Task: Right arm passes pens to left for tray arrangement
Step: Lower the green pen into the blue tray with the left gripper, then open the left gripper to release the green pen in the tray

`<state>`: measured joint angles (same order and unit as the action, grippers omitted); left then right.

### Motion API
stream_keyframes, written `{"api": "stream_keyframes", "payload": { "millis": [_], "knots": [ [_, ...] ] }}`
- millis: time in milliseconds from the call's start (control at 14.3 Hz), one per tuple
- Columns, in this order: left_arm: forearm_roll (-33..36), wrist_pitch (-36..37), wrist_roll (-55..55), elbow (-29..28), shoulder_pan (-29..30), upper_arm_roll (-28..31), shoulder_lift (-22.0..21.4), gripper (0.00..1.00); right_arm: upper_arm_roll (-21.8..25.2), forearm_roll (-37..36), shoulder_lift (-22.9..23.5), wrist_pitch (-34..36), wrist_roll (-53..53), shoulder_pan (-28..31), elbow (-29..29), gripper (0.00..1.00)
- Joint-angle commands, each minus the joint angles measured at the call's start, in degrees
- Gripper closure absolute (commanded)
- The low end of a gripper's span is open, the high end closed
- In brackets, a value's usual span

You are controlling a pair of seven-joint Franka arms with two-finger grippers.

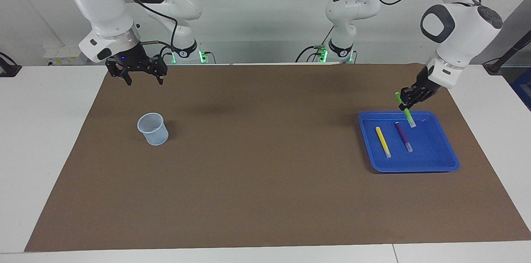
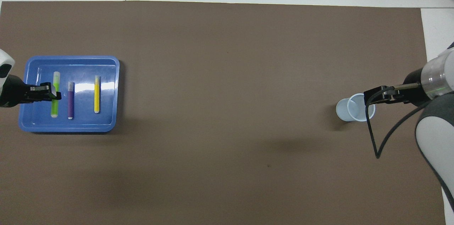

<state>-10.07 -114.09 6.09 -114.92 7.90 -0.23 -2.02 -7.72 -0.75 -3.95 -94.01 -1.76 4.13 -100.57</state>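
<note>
1. While the left gripper hangs over the tray, its fingers are clamped on the green pen, gripping it near the middle.
2. That pen tilts downward, its pale end well above the tray floor; the tip does not touch it.
3. Lying flat in the tray are the purple pen and the yellow pen, side by side and apart, roughly parallel.
4. From overhead, the green pen lines up beside the purple, with the yellow toward the table's middle.
5. The tray sits at the left arm's end of the table.
6. At the other end the right gripper waits in the air, fingers apart and holding nothing, over the mat close to a pale blue cup.
7. Judged from this, two pens are placed and the third needs only setting down and releasing; the task looks nearly finished.
</note>
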Motion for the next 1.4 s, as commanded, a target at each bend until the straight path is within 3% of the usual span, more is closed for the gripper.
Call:
{"api": "stream_keyframes", "payload": {
  "millis": [0, 1332],
  "knots": [
    [3.03, -0.69, 6.03, 0.84, 2.20, -0.56, 2.81, 1.00, 0.69, -0.31, 1.31, 0.49, -0.26, -1.23, 1.70, 0.00],
    [6.30, -18.01, 18.52, -0.47, 10.11, -0.47, 16.88, 1.00, 3.59, 1.71, 2.45, -2.67, -1.93, -2.55, 0.46, 0.00]
  ]
}}
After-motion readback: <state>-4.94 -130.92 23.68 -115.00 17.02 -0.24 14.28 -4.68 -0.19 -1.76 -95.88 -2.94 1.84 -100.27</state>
